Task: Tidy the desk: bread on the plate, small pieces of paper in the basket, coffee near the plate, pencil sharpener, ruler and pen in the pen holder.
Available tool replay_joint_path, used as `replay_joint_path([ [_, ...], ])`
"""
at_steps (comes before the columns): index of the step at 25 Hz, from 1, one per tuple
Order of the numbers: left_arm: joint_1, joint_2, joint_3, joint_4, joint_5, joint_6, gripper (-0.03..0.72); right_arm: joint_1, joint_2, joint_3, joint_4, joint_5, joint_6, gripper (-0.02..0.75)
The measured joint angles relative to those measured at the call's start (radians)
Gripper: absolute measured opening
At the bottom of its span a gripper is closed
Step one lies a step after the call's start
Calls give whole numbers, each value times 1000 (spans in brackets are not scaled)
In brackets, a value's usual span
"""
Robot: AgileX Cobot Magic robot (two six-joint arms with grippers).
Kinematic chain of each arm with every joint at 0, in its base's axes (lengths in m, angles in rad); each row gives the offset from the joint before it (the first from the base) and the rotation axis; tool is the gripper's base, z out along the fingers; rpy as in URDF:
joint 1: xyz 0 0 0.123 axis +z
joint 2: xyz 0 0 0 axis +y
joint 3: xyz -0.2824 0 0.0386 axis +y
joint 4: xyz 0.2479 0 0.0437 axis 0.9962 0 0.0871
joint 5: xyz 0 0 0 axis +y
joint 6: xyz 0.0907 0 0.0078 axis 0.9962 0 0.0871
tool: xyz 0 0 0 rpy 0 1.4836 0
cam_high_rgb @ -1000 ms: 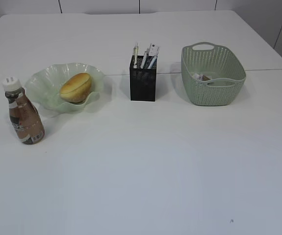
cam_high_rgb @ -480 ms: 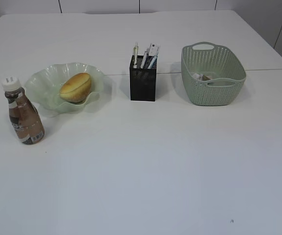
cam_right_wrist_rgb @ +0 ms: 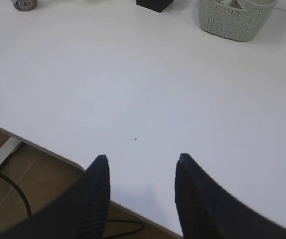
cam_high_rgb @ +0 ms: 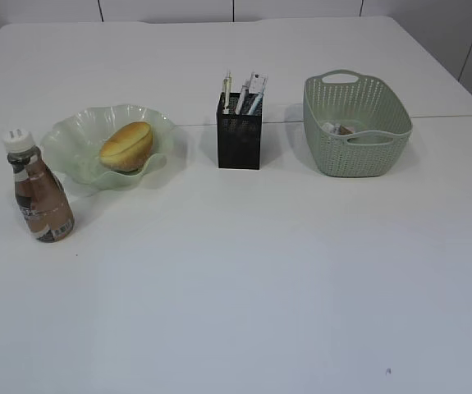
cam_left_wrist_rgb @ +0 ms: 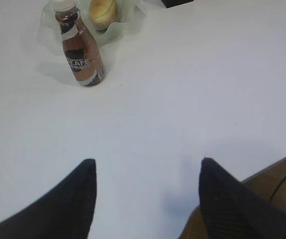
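The bread [cam_high_rgb: 126,145] lies on the pale green wavy plate [cam_high_rgb: 71,148]. The brown coffee bottle [cam_high_rgb: 41,193] stands upright just left of and in front of the plate; it also shows in the left wrist view [cam_left_wrist_rgb: 81,50]. The black mesh pen holder [cam_high_rgb: 240,135] holds pens and a ruler. The green basket [cam_high_rgb: 359,152] holds small pieces of paper [cam_high_rgb: 338,128]. My left gripper [cam_left_wrist_rgb: 146,167] is open and empty above the table's near edge. My right gripper [cam_right_wrist_rgb: 142,162] is open and empty at the near edge. Neither gripper shows in the exterior view. The pencil sharpener is hidden.
The white table [cam_high_rgb: 244,271] has a seam behind the pen holder. The table's near edge and the floor with a cable [cam_right_wrist_rgb: 13,191] show in the wrist views.
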Motion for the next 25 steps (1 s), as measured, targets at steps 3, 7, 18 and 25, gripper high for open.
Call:
replay_joint_path([
  [3,0,0,0,2,0,0,456,0,0,0,0,0,0,352],
  [7,0,0,0,2,0,0,456,0,0,0,0,0,0,351],
  [18,96,0,0,2,-4,0,456,-145,0,0,0,-2,0,349],
  [25,108,0,0,2,-6,0,456,-249,0,0,0,-2,0,349],
])
